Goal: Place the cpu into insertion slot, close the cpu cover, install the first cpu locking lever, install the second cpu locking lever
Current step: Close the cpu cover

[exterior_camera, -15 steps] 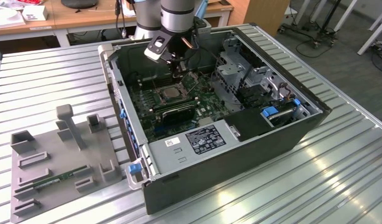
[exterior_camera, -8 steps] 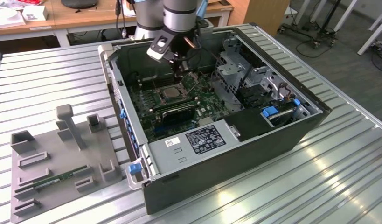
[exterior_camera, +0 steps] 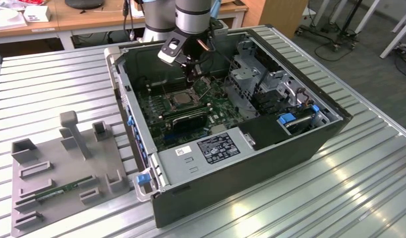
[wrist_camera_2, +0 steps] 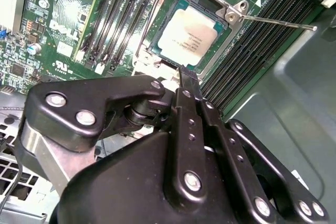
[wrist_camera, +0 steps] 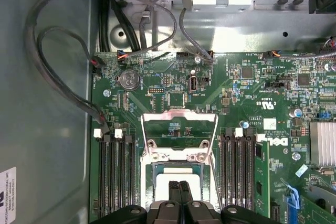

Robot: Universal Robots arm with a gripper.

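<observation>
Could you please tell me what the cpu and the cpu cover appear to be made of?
The cpu: pale, matte silvery face, likely a metal lid over a green board. The cpu cover: thin bare sheet metal, probably steel, judging by its bright glinting frame.

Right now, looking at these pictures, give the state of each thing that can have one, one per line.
cpu: seated in place, face bare.
cpu cover: swung open, off the cpu.
locking lever: unlatched, sticking out free.
pincer: shut, empty, close to the cpu.
computer case: side open.
</observation>
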